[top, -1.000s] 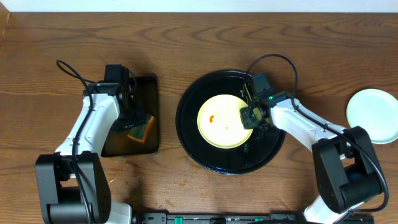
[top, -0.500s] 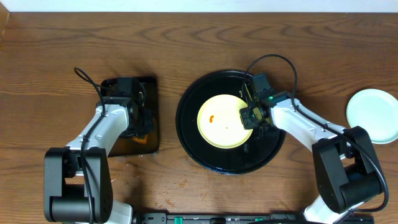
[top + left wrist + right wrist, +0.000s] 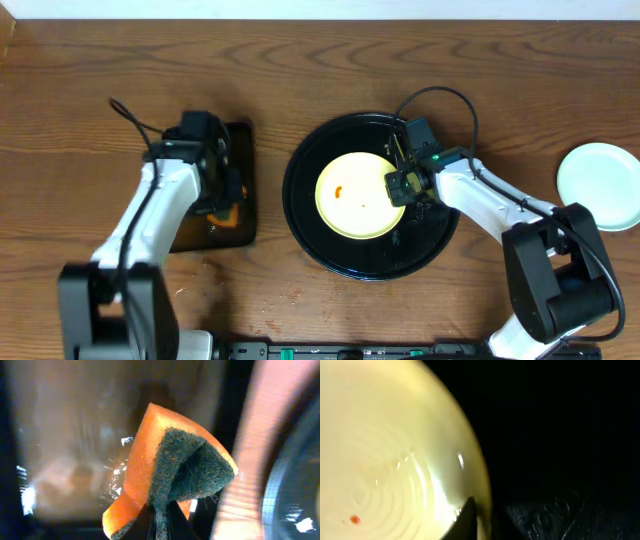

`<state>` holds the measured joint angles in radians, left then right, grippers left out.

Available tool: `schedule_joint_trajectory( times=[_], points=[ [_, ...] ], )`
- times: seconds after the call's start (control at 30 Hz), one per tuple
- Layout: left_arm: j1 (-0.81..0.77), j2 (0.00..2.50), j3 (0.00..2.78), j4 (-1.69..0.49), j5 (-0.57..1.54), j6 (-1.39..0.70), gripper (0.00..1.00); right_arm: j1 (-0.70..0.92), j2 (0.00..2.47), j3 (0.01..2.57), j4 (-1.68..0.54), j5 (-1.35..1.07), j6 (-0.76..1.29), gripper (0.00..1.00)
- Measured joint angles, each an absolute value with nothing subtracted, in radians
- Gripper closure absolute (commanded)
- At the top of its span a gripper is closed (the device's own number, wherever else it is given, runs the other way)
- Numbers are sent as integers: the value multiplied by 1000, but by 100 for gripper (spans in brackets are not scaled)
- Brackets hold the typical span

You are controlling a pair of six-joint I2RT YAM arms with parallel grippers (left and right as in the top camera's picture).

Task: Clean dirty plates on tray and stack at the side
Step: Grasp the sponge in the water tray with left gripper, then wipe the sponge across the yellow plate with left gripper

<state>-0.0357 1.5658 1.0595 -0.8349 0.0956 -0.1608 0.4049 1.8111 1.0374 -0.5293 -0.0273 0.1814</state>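
Low in the left wrist view the left gripper (image 3: pixel 160 522) is clenched on the folded sponge (image 3: pixel 175 470), which now seems lifted off the wet rectangular tray (image 3: pixel 65 435) where it lay a second ago; so wiping can begin. In the overhead centre the right gripper (image 3: pixel 402 186) stays clamped on the rim of the yellow plate (image 3: pixel 350 200); this plate lies in the round tray (image 3: pixel 310 235), its smear (image 3: pixel 341 190) still there. At the right edge a pale plate (image 3: pixel 598 185) lies aside.
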Motion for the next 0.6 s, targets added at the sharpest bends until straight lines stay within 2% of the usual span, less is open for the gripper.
schedule_joint_trajectory(
  times=[0.2, 0.37, 0.6],
  points=[
    [-38, 1401, 1116, -828, 183, -224, 93, 405, 1811, 1039, -526, -30, 292, 99],
    [-93, 1387, 1116, -776, 265, -305, 93, 405, 1811, 1039, -542, -30, 364, 99],
    [-350, 1470, 1116, -587, 307, -435, 92, 405, 1809, 1040, -556, -31, 413, 99]
  ],
)
